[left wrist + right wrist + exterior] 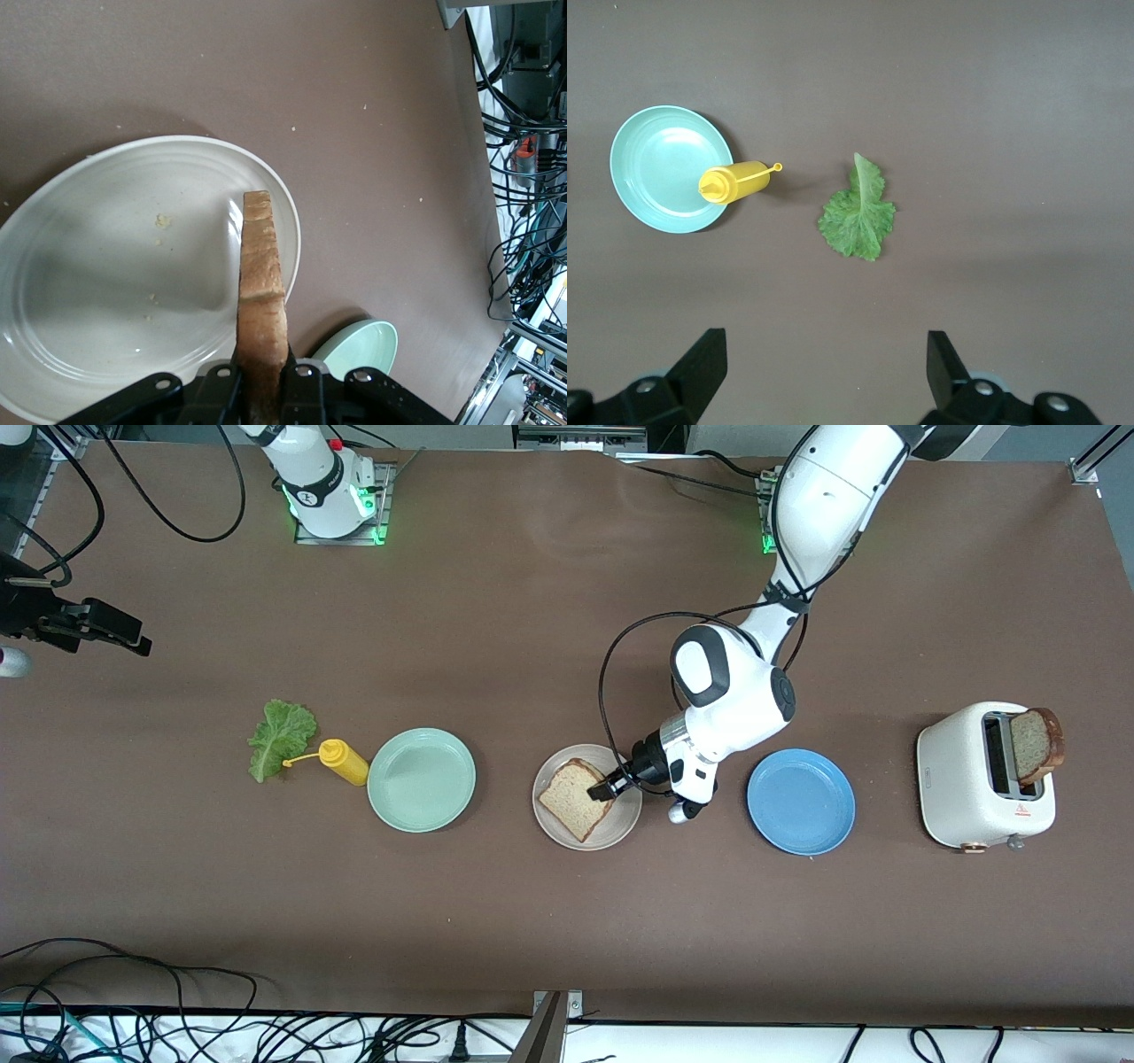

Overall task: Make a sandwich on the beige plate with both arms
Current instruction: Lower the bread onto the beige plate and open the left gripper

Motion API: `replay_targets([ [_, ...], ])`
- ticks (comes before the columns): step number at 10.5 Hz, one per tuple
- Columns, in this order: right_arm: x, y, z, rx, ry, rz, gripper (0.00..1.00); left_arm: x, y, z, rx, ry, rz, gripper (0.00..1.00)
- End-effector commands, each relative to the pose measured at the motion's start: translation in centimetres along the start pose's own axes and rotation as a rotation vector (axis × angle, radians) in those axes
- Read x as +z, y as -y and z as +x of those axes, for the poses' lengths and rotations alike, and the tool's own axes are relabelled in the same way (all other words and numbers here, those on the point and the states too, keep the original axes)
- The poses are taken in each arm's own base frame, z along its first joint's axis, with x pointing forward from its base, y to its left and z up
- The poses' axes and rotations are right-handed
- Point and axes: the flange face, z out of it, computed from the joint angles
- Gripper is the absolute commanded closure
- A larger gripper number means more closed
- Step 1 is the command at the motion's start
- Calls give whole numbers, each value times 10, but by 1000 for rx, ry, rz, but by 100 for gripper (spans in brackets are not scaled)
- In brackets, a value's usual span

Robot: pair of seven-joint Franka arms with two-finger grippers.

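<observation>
1. Holding the first bread slice (578, 799) by its edge over the beige plate (620, 831); my left fingers (306, 382) are clamped on the crust, the slice standing on edge between them in the left wrist view. From the front it looks low over the plate, though I cannot tell whether it is touching.
2. Left gripper (609, 786) sits over the plate's edge toward the left arm's end of the surface (567, 921).
3. Step in hand, as I judge it: laying down the bottom slice. Nothing else of the sandwich is on the plate, only a few crumbs.
4. Next move calls for lowering and tipping the slice flat, then parting the fingers without dragging the bread off the rim.
5. Lettuce leaf (280, 737) lies well apart, toward the right arm's end, just beside a yellow squeeze bottle (343, 762), which lies next to the mint green plate (422, 779).
6. Right gripper (824, 372) hangs high over the leaf, fingers spread wide, holding nothing; placed to come down for it.
7. Second slice (1035, 744) stands up out of the toaster (961, 797), toward the left arm's end, with the blue plate (801, 801) between toaster and beige plate.
</observation>
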Motion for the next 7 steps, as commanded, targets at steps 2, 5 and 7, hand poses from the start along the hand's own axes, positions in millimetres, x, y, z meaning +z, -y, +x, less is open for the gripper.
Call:
replay_targets([
  [2,-4,-1,-1,-4,3,19,0,7,-3,-1,6,-13,-20,100],
  [5,-4,-1,-1,-4,3,19,0,3,0,-2,294,-30,61,0],
  [7,-4,-1,-1,-4,3,19,0,0,1,0,353,-39,92,0],
])
